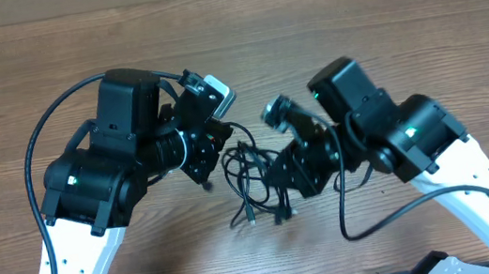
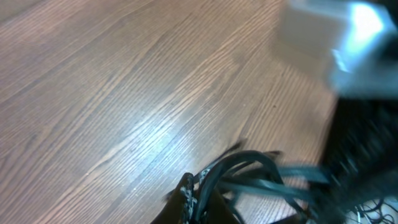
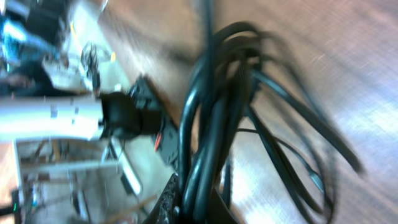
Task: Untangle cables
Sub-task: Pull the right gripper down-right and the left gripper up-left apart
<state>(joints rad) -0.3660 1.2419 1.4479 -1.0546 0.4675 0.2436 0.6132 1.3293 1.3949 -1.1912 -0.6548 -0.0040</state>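
Observation:
The cables (image 1: 247, 170) are a loose tangle of thin black cords held up in the air between my two grippers. My left gripper (image 1: 209, 165) is at the tangle's left side. In the left wrist view it (image 2: 200, 186) is shut on a few strands (image 2: 261, 171) that fan out to the right. My right gripper (image 1: 280, 178) is at the tangle's right side. In the right wrist view it (image 3: 196, 185) is shut on a thick group of looped strands (image 3: 217, 93). A plug end (image 1: 249, 218) trails toward the front edge.
The wooden table (image 1: 400, 22) stretches on all sides. Thicker black arm cables loop at the left (image 1: 34, 155) and the lower right (image 1: 370, 225). The right arm's blurred pale camera housing (image 2: 348, 37) fills the left wrist view's upper right. The left arm (image 3: 118, 115) shows in the right wrist view.

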